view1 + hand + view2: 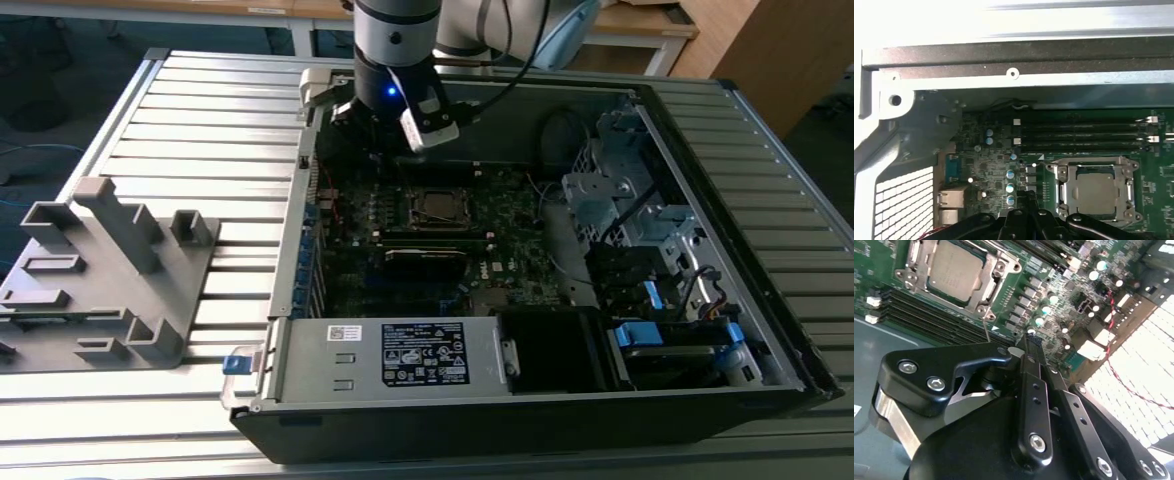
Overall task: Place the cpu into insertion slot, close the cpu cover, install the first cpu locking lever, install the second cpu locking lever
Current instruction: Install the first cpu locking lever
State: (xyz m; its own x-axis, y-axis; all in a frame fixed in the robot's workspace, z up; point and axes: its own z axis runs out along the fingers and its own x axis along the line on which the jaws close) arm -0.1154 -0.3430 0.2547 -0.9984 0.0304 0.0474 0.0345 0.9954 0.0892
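1. The hand (pixel 1021 347) hangs inside the open case (pixel 534 430) on the tabletop (pixel 200 130), low over the green board and just beside the slot (pixel 410 206)
2. Its fingers are drawn narrow, tips together, and nothing shows between them
3. The cpu (pixel 956 270) sits flat in the slot, so step 1 looks done
4. The cover (pixel 1093 163) lies down around the cpu with the chip showing through its window, so the closing looks done too
5. A thin wire lever (pixel 985 330) pokes out from the slot's corner toward the hand and looks unlatched; I cannot tell whether the hand touches it
6. My call: at least 1 lever is left to lock, and I cannot tell the state of the other
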